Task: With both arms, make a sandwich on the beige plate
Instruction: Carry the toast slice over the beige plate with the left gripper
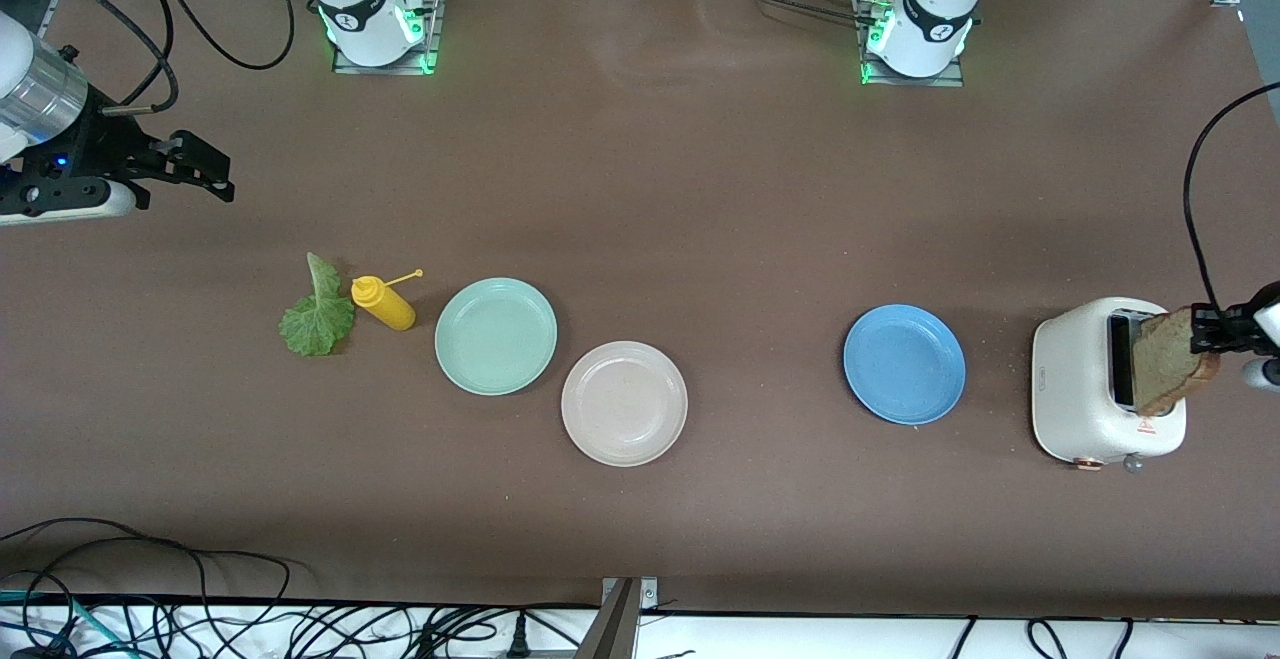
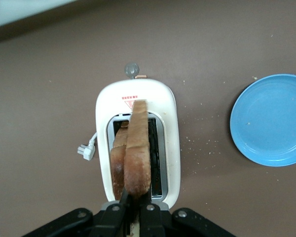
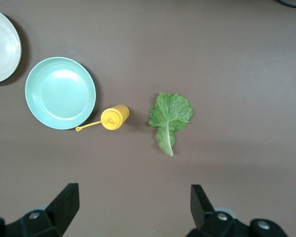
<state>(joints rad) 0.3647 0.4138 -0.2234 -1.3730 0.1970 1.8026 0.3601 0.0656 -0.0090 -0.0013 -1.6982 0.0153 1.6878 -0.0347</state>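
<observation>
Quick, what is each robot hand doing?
Left hand: shut on a bread slice over the toaster.
Right hand: open, holding nothing.

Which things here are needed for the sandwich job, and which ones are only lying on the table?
Needed: bread slice gripped by the left gripper, second slice in the toaster, lettuce leaf, beige plate, open right gripper.
Lying about: mint-green plate, blue plate, yellow bottle.
</observation>
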